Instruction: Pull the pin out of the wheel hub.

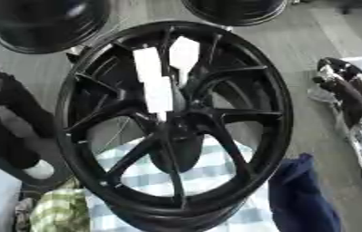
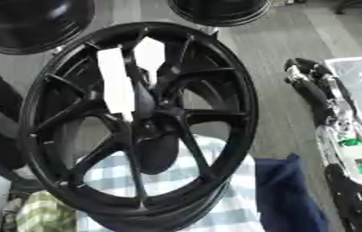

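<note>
A large black spoked wheel rim (image 1: 176,122) fills the middle, tilted toward me, with its hub (image 1: 174,121) at the centre. Two white strips (image 1: 154,84) lie over the spokes above the hub, one long and one shorter (image 1: 184,53). I cannot make out a pin. My right arm, black and silver, runs along the right edge, and its right hand (image 2: 304,72) ends right of the rim, apart from it. A dark mass at the left edge with a white shoe (image 1: 17,129) looks like a person's legs; my left hand is unclear.
Two more black rims stand at the back, one top left (image 1: 49,22) and one top centre (image 1: 235,9). A blue-white checked cloth (image 1: 207,176) lies under the wheel, with a dark blue cloth (image 1: 299,195) and a green checked cloth (image 1: 56,210) beside it. Grey floor lies to the right.
</note>
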